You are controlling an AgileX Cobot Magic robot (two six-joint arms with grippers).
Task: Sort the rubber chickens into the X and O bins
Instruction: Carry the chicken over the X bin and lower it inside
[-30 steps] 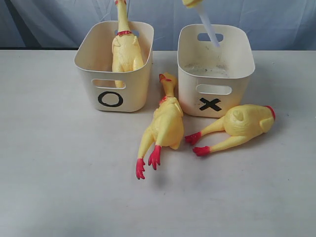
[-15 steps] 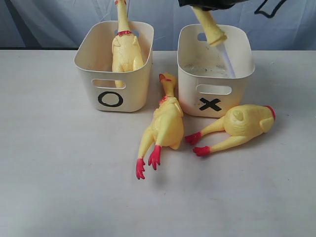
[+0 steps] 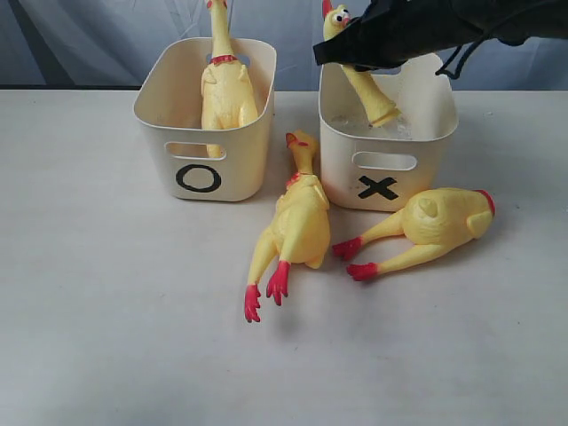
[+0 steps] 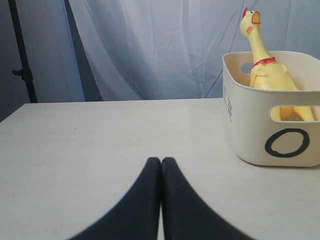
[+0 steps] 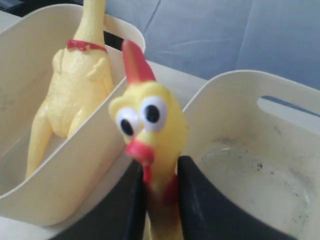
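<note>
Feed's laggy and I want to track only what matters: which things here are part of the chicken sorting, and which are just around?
Job: O bin holding the standing chicken; X bin; head-and-neck piece in right gripper; whole chicken and headless body on table.
Just around: backdrop curtain; dark stand.

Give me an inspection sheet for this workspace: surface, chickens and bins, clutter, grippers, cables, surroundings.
Surface: pale table, no spills seen.
Job's things: O bin holds one upright chicken; X bin has dark specks on its floor; whole chicken and headless body lie on the table.
Clutter: nothing seen.
Grippers: right gripper shut on head-and-neck piece, lower end inside the X bin; left gripper shut, empty.
Cables: black cable loops off the right arm.
Surroundings: pale curtain; dark stand.
</note>
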